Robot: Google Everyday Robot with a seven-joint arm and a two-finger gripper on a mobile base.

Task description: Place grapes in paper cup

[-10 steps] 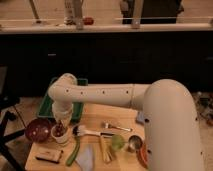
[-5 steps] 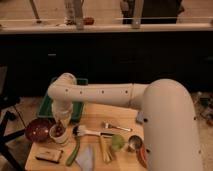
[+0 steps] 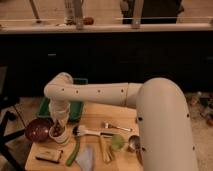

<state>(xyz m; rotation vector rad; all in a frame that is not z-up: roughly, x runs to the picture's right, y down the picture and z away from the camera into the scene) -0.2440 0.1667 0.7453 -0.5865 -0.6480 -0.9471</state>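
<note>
The white paper cup (image 3: 59, 136) stands at the left of the wooden table, just right of the maroon bowl. My gripper (image 3: 59, 126) points straight down into the cup's mouth, at the end of the white arm that reaches in from the right. Something dark shows inside the cup under the gripper (image 3: 56, 131); it looks like the grapes, but I cannot tell whether they are still held.
A dark maroon bowl (image 3: 37, 130) sits left of the cup. A green tray (image 3: 76, 109) lies behind it. A white brush (image 3: 85, 132), a pale-green fruit (image 3: 117, 141), a small metal cup (image 3: 134, 143), a green vegetable (image 3: 73, 150), a blue cloth (image 3: 86, 159) and a brown bar (image 3: 48, 156) lie on the table (image 3: 95, 117).
</note>
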